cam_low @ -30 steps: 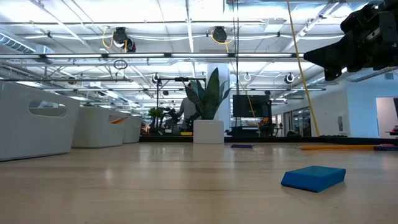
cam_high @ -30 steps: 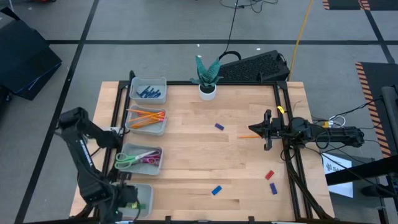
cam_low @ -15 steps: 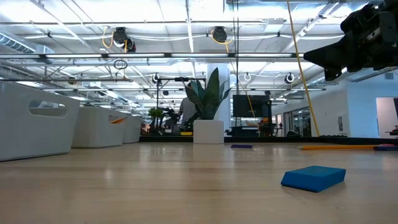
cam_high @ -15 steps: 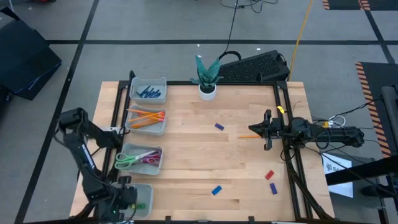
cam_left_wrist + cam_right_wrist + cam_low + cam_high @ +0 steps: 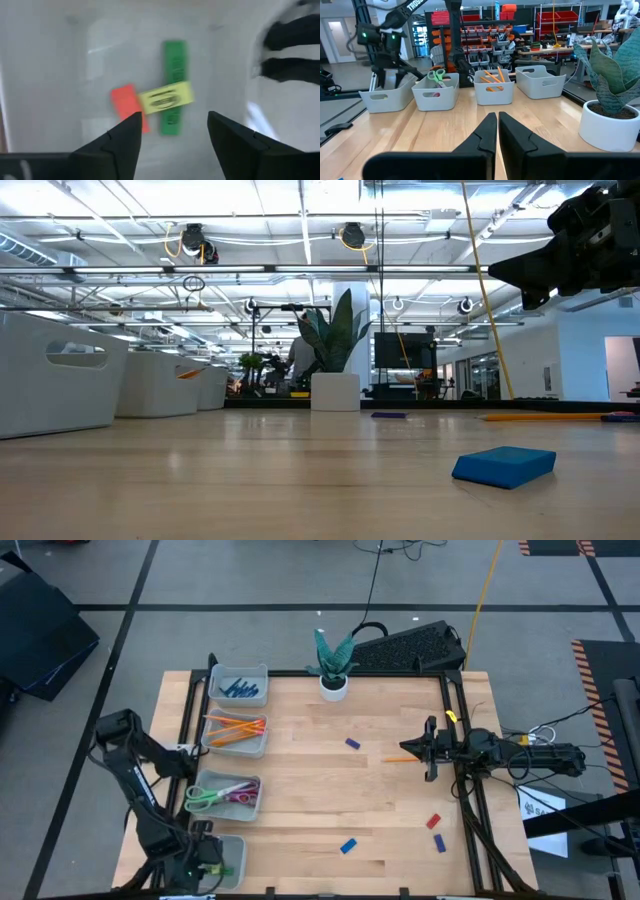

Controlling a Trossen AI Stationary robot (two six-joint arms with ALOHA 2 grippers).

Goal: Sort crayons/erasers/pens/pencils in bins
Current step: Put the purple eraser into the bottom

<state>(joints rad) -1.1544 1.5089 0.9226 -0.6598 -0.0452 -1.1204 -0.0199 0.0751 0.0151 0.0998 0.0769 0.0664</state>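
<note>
Four pale bins stand along the table's left side. The far one [image 5: 240, 686] holds pens, the second [image 5: 236, 732] orange pencils, the third [image 5: 225, 795] scissors. My left gripper [image 5: 173, 120] hangs open over the nearest bin [image 5: 232, 848], above a green eraser [image 5: 174, 65], a yellow one [image 5: 166, 97] lying across it and a red one [image 5: 127, 105]. My right gripper [image 5: 430, 750] is shut and empty at the right side, raised off the table, beside a loose pencil [image 5: 400, 759]. Loose erasers lie flat on the table: purple [image 5: 352, 743], blue [image 5: 348, 846], red [image 5: 433, 822], blue [image 5: 439, 841].
A white plant pot [image 5: 334, 686] stands at the far edge in the middle. Black rails run along the table's left [image 5: 185, 730] and right [image 5: 462, 810] sides. Bare wood lies between the bins and the loose erasers.
My left gripper has moved down above the nearest bin. Nothing else has moved.
</note>
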